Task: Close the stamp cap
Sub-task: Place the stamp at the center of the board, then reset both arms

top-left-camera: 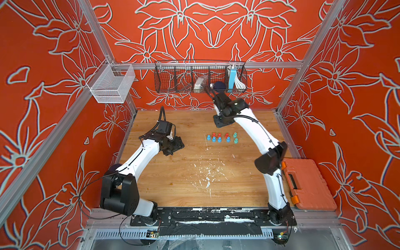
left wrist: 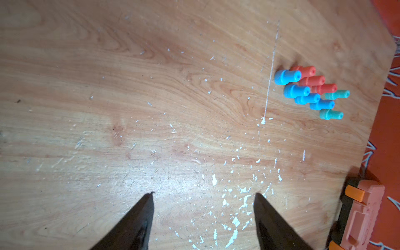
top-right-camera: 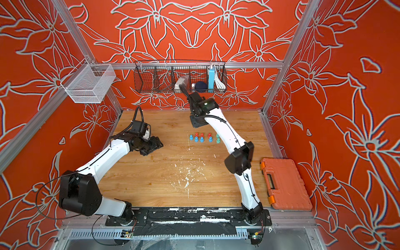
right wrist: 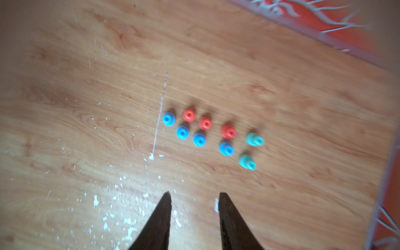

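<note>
Right wrist view: the right tool (right wrist: 195, 193) hangs parted and empty over the worktop (right wrist: 86, 97), the stamps (right wrist: 199, 139) standing upright in two rows at mid-frame, likely so each can be pressed from above. Well apart, the left tool (left wrist: 204, 193) gapes empty too.

The wooden surface (top-left-camera: 173, 168) carries nine small stamps (top-left-camera: 219, 139) standing upright in two close rows toward its far right: four blue, three red, two green. White flecks (top-left-camera: 208, 184) litter its middle, and a thin white scratch (right wrist: 160, 116) runs just beside the stamps. An orange case (top-left-camera: 307, 184) lies at its right edge.
</note>
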Motion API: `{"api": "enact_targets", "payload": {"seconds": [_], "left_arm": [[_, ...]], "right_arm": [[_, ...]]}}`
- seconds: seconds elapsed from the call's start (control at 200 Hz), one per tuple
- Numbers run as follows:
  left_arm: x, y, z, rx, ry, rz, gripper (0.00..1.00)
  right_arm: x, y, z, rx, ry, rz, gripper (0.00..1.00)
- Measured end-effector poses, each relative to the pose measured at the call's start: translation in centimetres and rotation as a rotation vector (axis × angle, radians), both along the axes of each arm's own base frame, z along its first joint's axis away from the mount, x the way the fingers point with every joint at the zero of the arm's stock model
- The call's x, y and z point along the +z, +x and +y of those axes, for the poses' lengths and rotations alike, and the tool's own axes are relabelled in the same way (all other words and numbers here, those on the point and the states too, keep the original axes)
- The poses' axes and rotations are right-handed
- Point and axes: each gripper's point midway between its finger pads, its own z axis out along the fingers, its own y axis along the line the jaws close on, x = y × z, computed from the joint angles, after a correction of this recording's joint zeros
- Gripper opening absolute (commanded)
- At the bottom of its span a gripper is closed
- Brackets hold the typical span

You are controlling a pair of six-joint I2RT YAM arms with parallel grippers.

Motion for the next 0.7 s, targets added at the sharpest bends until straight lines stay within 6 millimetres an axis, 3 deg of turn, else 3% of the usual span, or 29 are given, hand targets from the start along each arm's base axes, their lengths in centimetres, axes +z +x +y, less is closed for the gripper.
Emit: {"api": "enact_targets", "payload": {"seconds": [0.085, 0.19, 0.285, 0.38, 0.54, 0.701], "left_arm": [[1.0, -0.3, 0.1, -0.004, 0.004, -0.027, 0.74], [1.6, -0.7, 0.2, -0.008, 0.005, -0.041, 0.74], [1.5, -0.8, 0.2, -0.01, 0.005, -0.038, 0.74], [0.8, -1.2, 0.3, -0.01, 0.008, -0.021, 0.74], [0.3, -1.5, 0.3, -0.01, 0.01, -0.009, 0.74], [0.6, -1.4, 0.5, -0.006, 0.018, -0.022, 0.75]], "right_arm": [[3.6, -2.0, -4.5, -0.056, 0.026, -0.075, 0.41], [4.6, -4.9, -9.8, -0.128, 0.029, -0.125, 0.42], [2.9, -7.8, -13.1, -0.175, 0.016, -0.122, 0.43], [0.2, -9.7, -15.0, -0.207, 0.002, -0.087, 0.43], [-4.3, -11.0, -16.7, -0.242, -0.022, -0.026, 0.44], [-6.2, -11.1, -16.9, -0.252, 0.008, -0.037, 0.46]]}}
